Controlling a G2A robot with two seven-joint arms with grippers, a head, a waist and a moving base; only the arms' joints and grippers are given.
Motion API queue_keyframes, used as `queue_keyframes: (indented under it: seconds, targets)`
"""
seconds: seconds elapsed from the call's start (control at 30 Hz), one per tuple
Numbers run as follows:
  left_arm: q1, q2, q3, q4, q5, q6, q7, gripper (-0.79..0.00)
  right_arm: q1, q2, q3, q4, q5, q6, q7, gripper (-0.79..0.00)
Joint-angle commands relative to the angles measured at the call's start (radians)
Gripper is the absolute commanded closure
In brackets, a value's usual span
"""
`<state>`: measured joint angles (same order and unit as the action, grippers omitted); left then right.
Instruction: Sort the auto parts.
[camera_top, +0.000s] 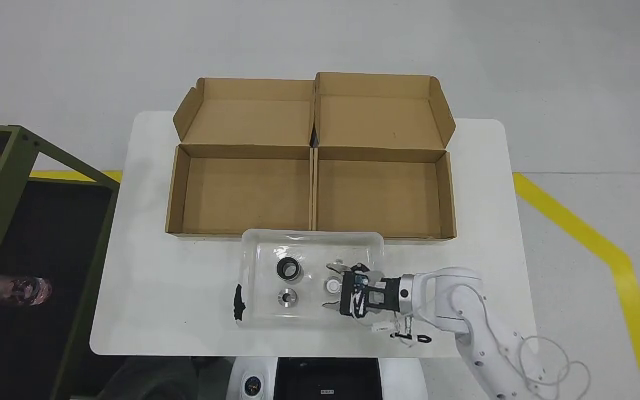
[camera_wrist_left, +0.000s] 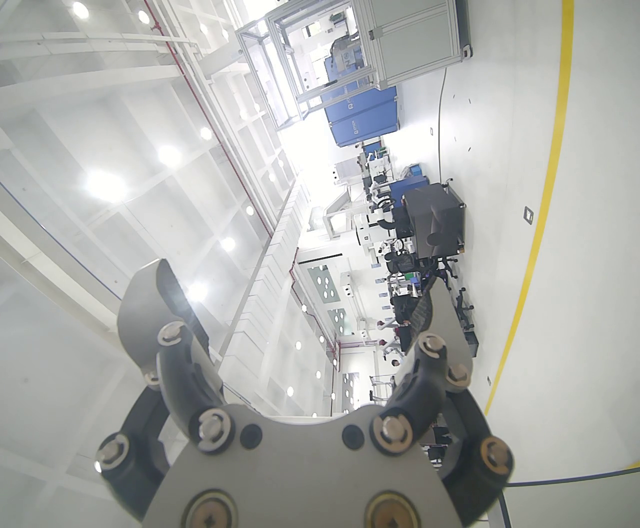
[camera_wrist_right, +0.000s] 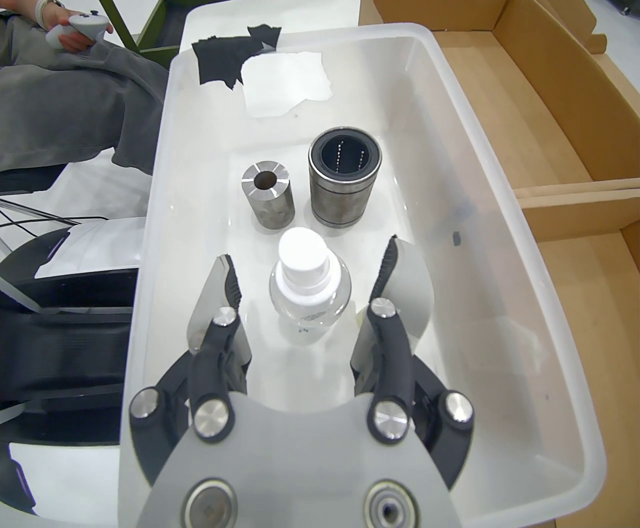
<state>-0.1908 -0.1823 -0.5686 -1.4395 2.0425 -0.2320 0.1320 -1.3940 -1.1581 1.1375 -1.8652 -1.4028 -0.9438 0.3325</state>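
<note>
A clear plastic bin (camera_wrist_right: 500, 210) (camera_top: 262, 240) holds three parts. A small clear bottle with a white cap (camera_wrist_right: 306, 285) (camera_top: 332, 287) stands upright between the fingers of my right gripper (camera_wrist_right: 307, 267) (camera_top: 350, 296), which is open around it without touching. Beyond it stand a large dark linear bearing (camera_wrist_right: 344, 179) (camera_top: 290, 268) and a smaller steel bushing with a centre hole (camera_wrist_right: 267, 194) (camera_top: 288, 297). My left gripper (camera_wrist_left: 300, 305) is open, holds nothing and faces up toward the room's ceiling.
Two open cardboard boxes (camera_top: 240, 190) (camera_top: 378, 192) stand side by side behind the bin; one box wall (camera_wrist_right: 560, 115) runs close along the bin. Black tape (camera_wrist_right: 225, 55) and a white label (camera_wrist_right: 287, 85) mark the bin's far end. A person holding a controller (camera_wrist_right: 80, 27) sits beyond it.
</note>
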Motion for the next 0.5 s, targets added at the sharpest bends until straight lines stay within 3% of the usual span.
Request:
queue_keyframes:
  seconds: [0.0, 0.17, 0.27, 0.47]
  targets:
    - [0.0, 0.0, 0.0, 0.0, 0.0, 0.0, 0.0, -0.785, 0.003, 0.001, -0.003, 0.002, -0.005, 0.006, 0.0, -0.363]
    - [0.0, 0.0, 0.0, 0.0, 0.0, 0.0, 0.0, -0.785, 0.011, 0.005, -0.01, 0.007, -0.014, 0.014, -0.002, -0.203]
    - [0.0, 0.0, 0.0, 0.0, 0.0, 0.0, 0.0, -0.785, 0.013, 0.007, -0.013, 0.001, -0.01, 0.015, -0.009, -0.003]
    - [0.0, 0.0, 0.0, 0.0, 0.0, 0.0, 0.0, -0.785, 0.011, 0.013, -0.003, -0.021, 0.02, 0.011, -0.048, 0.0]
